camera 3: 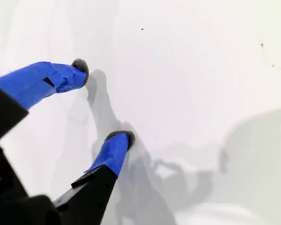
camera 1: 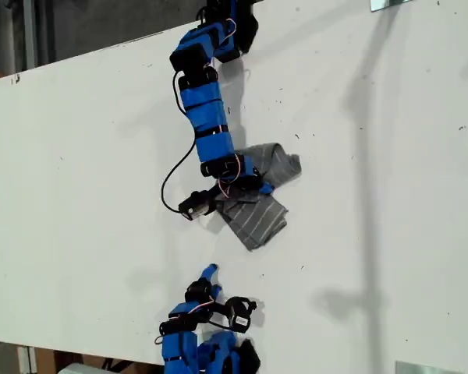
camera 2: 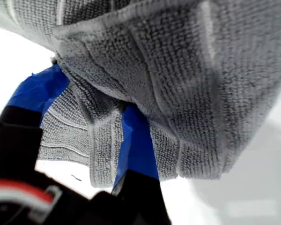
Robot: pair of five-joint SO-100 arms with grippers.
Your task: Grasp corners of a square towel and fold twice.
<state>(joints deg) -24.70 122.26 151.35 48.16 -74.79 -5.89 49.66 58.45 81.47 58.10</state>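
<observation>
My first gripper (camera 1: 253, 185) pinches the soft grey striped towel (camera 1: 257, 209), bunched up mid-way on the white table (camera 1: 86, 156). My second gripper (camera 3: 105, 103) hangs open over bare table.

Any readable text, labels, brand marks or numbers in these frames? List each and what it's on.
None can be read.
Towel: white stripes only, no tag or print visible.
Table: small dark specks, no writing.
My first end effector and my second end effector: blue tape on the fingers, small white labels on the wrist cameras, not readable.
</observation>
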